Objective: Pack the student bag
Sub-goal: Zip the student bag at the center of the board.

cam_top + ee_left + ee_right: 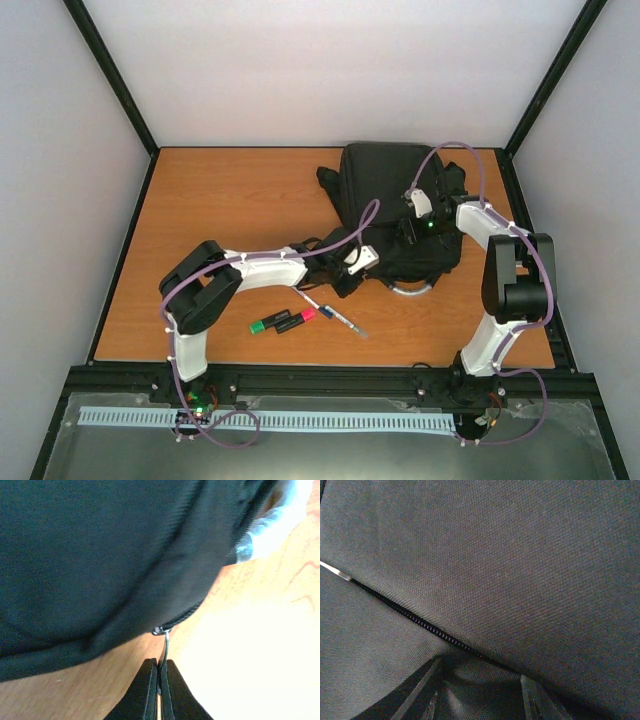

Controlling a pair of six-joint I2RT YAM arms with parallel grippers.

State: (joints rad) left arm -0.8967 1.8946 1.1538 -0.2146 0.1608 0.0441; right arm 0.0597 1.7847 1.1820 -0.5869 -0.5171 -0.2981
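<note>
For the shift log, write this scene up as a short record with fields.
bag: black, lying on the table, right of centre, toward the back
left end effector: shut on the zip pull at the bag's edge
right end effector: jaws apart, tips against bag fabric beside a zip line
outside the bag: green marker, pink marker, pen, together on the table by the left arm

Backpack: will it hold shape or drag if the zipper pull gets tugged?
Probably floppy: the backpack sags and creases. Likely slides on the smooth table toward the left gripper, shut on the zipper pull, unless pinned. Slumped, so perhaps light.
</note>
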